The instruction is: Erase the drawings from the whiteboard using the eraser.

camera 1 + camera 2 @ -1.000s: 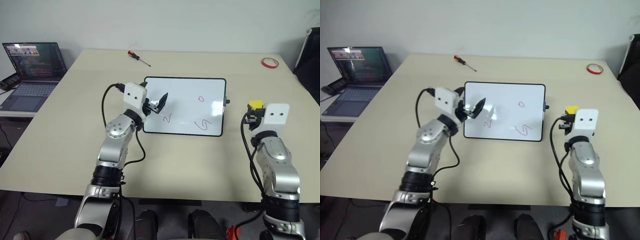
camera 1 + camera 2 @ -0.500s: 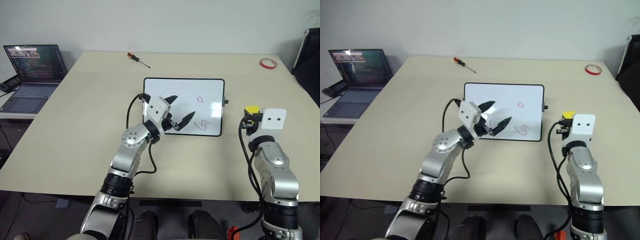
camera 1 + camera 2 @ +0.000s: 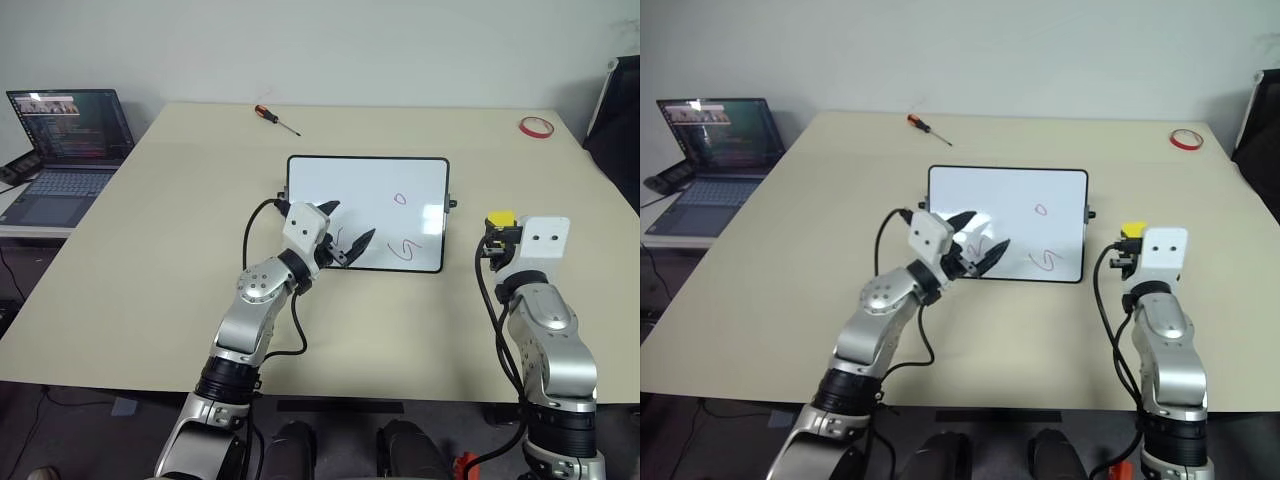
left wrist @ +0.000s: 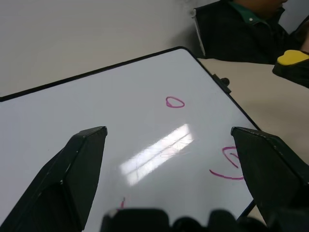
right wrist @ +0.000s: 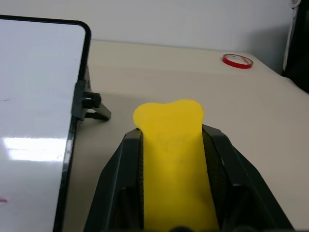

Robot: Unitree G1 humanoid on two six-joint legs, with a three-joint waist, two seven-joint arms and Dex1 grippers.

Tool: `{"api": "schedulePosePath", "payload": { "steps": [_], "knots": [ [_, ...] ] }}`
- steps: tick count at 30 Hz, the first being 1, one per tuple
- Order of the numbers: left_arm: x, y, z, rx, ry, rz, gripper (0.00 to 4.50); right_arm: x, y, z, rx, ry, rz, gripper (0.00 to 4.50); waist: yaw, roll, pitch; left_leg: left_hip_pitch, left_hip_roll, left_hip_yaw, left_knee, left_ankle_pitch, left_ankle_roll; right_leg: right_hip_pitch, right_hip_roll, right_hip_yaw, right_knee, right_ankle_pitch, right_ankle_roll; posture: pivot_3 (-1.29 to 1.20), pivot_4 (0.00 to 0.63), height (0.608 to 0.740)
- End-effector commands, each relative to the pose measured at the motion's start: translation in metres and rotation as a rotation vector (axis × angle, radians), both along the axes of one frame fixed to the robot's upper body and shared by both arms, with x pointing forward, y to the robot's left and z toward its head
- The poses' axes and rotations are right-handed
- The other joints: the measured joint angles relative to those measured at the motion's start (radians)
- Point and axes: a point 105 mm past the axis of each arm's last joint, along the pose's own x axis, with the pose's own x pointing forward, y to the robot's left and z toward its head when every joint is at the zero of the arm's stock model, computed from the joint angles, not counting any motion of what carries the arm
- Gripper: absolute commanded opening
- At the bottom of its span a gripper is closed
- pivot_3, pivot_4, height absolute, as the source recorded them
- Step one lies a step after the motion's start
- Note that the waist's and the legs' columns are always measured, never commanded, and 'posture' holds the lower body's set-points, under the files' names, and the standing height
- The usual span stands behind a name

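Head views: the whiteboard [image 3: 367, 212] lies mid-table [image 3: 150, 280], bearing red drawings [image 3: 408, 249], one like a "G"; no readable writing. The left pincer [image 3: 344, 238] hovers spread over its near-left edge. Left wrist view: a seated person [image 4: 241, 24] beyond the board. Right wrist view: the right pincer [image 5: 174, 159] clamps the yellow eraser [image 5: 175, 159] beside the board's right edge

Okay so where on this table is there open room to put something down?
Bare table runs between the whiteboard and the laptop side, and along the near edge. The far strip between screwdriver and red tape ring is free. It is crowded where the left gripper hangs over the board and the right gripper clamps the eraser.
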Motion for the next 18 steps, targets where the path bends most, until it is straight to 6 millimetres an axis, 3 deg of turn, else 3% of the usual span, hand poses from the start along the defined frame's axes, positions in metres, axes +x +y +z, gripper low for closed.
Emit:
{"api": "schedulePosePath", "payload": {
  "steps": [1, 9, 18],
  "knots": [
    [-0.002, 0.008, 0.011, -0.012, -0.052, 0.063, 4.5, -0.001, 0.011, 0.025, -0.013, -0.116, 0.057, 1.26, 0.0, 0.0, 0.0, 0.0, 0.0, 0.0, 0.0, 0.0, 0.0, 0.0, 0.0, 0.0, 0.0, 0.0, 0.0, 0.0, 0.15, 0.74],
    [-0.015, 0.006, -0.006, -0.017, -0.019, 0.088, 4.5, 0.012, 0.045, 0.034, -0.03, -0.182, 0.203, 1.26, 0.001, 0.0, 0.0, 0.0, 0.0, 0.0, 0.0, 0.0, 0.0, 0.0, 0.0, 0.0, 0.0, 0.0, 0.0, 0.0, 0.15, 0.74],
    [-0.017, 0.014, -0.004, -0.024, -0.025, 0.129, 4.5, 0.033, 0.077, 0.038, -0.017, -0.211, 0.315, 1.26, 0.001, 0.0, 0.0, 0.0, 0.0, 0.0, 0.0, 0.0, 0.0, 0.0, 0.0, 0.0, 0.0, 0.0, 0.0, 0.0, 0.15, 0.74]
  ]
}}
